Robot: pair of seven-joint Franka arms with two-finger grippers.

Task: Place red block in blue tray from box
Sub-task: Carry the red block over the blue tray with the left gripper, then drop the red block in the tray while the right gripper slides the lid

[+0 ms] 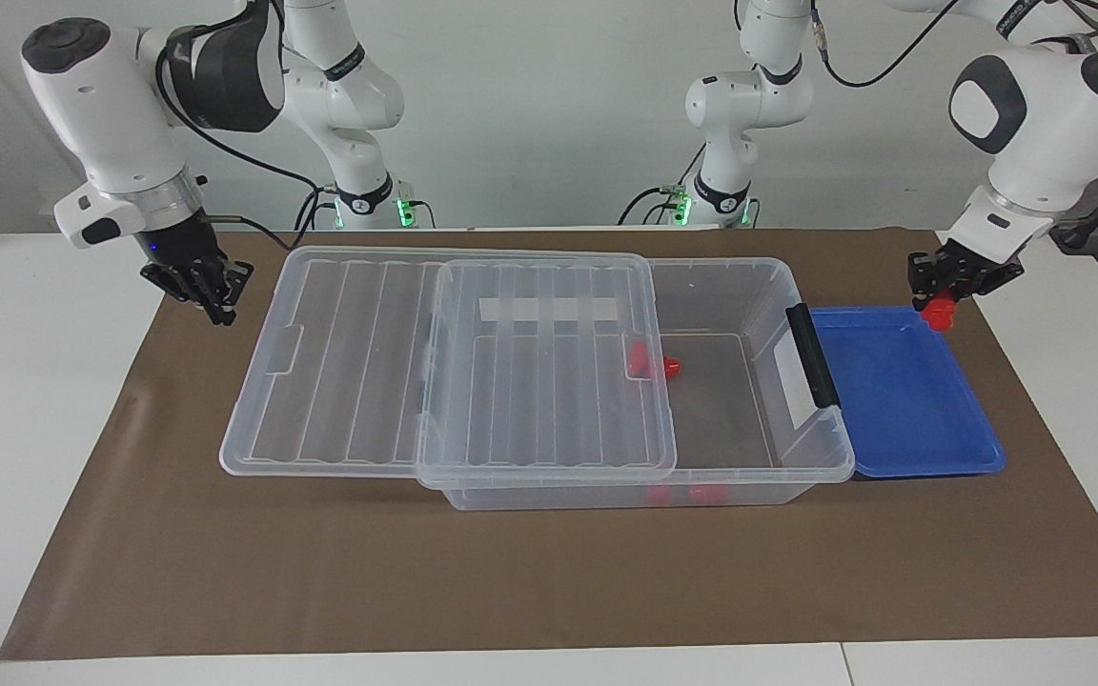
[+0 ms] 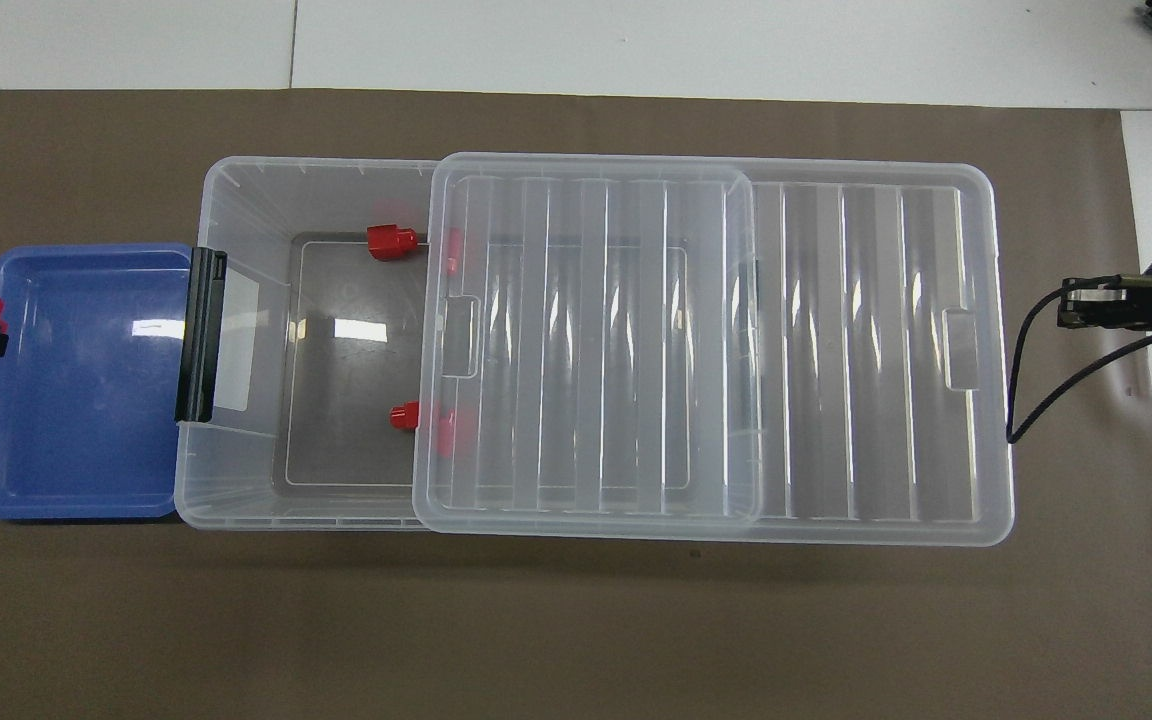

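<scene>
Brown paper (image 1: 511, 572) covers my table, with the box (image 1: 749, 400) in the middle, its lid (image 1: 549, 372) slid toward my right arm's end. Beside it, at my left arm's end, sits the blue tray (image 1: 902, 400). My left gripper (image 1: 938, 303) pinches the red block (image 1: 939, 312) over the tray's outer rim; I judge it needs bringing inward, then lowering and releasing. My right gripper (image 1: 209, 291) waits off the lid's end, fingers nearly shut and still closing. Both views show the block overhanging the rim.
</scene>
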